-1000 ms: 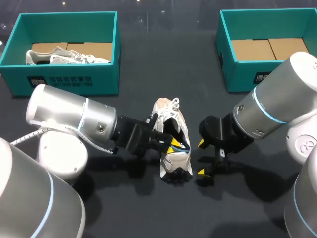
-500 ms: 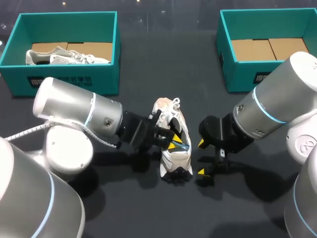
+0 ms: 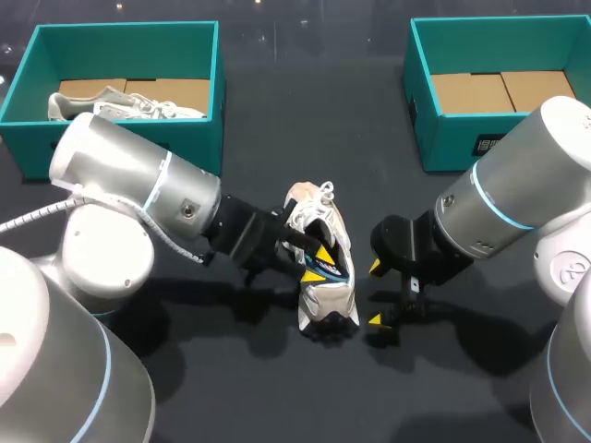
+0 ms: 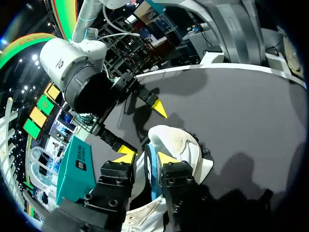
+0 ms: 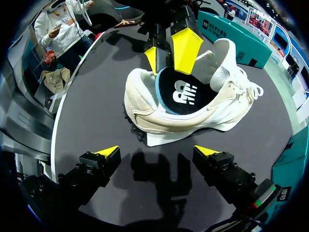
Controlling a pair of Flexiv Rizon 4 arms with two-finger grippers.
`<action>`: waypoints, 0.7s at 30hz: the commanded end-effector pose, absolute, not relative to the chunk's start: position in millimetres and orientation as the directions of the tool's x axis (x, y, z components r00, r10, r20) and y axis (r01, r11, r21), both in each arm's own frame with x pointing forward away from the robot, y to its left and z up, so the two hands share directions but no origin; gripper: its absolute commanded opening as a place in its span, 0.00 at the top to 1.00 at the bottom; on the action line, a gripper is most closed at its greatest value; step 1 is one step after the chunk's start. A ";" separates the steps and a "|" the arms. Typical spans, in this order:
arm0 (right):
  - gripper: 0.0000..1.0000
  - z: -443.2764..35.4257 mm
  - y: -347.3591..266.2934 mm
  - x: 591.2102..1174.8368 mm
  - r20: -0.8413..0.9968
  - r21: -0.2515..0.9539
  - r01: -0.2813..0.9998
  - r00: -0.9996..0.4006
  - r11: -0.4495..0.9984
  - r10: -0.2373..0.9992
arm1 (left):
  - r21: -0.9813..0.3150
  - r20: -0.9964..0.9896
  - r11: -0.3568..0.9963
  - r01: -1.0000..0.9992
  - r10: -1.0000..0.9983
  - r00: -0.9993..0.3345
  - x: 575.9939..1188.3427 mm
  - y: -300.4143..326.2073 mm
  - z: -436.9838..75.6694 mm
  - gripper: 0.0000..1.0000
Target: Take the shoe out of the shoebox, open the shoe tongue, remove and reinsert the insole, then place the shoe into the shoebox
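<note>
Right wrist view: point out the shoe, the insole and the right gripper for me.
shoe (image 5: 164, 121), right wrist view, on its pale side wall.
insole (image 5: 186, 92), right wrist view, on its black top surface.
right gripper (image 5: 157, 151), right wrist view, midway between its yellow fingertips.

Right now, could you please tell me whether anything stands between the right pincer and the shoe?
Nothing visible does. The open right pincer faces the shoe across bare table. The left pincer holds the insole at the shoe's far side, out of that path.
</note>
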State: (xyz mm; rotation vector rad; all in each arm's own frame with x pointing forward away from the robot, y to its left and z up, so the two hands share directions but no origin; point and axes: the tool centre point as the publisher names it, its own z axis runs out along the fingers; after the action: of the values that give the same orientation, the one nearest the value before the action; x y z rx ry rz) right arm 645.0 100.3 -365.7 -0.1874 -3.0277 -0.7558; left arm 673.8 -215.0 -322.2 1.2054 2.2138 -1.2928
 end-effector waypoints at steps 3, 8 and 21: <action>0.00 -366.1 99.7 643.7 0.042 0.469 0.120 -0.993 0.875 0.113 | -0.561 -0.565 0.255 0.788 0.578 -0.589 678.1 -222.6 -337.8 1.00; 0.00 -366.1 99.7 643.7 0.042 0.469 0.120 -0.993 0.875 0.113 | -0.525 -0.545 0.306 0.794 0.596 -0.590 692.4 -221.5 -354.1 1.00; 0.00 -366.1 99.7 643.7 0.042 0.469 0.120 -0.993 0.875 0.113 | -0.557 -0.544 0.223 0.800 0.630 -0.555 680.3 -207.0 -311.8 0.81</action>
State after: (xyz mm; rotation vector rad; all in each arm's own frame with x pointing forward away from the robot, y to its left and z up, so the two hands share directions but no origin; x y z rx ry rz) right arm 645.0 100.3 -365.7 -0.1875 -3.0277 -0.7558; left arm 681.7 -221.5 -328.0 1.3445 2.2873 -1.2382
